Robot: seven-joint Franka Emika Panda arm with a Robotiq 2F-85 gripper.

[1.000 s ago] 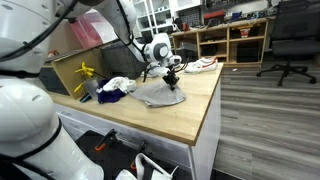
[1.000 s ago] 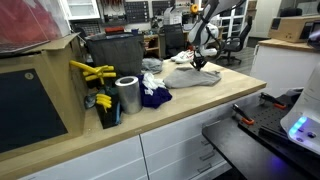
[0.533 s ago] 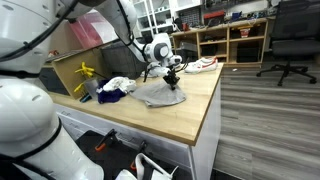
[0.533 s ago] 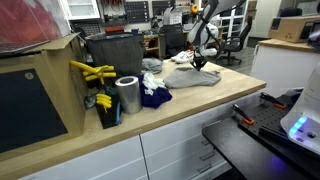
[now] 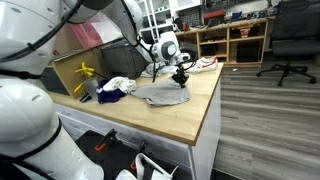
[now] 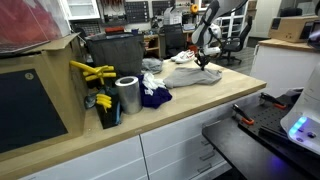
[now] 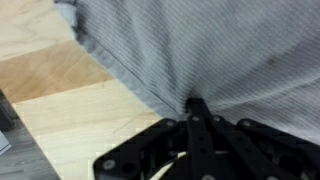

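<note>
A robot arm reaches over a wooden workbench [image 5: 190, 115], and its gripper [image 5: 181, 76] is fully closed, its two black fingers [image 7: 197, 125] pressed together and pinching a fold of a grey cloth [image 5: 160, 94]. In the wrist view the grey cloth [image 7: 220, 50] fills the upper part of the picture and gathers into a small pucker right at the closed fingertips, with bare wood showing beside its hemmed edge. In both exterior views the cloth spreads out from under the gripper [image 6: 203, 62] across the middle of the bench top, away from its far end; the pinched part sits at the cloth's side farthest from the bench's open long edge. A blue cloth [image 6: 155, 96] and a white cloth [image 6: 152, 80] lie just beside it, with a metal can [image 6: 127, 95] further along.
</note>
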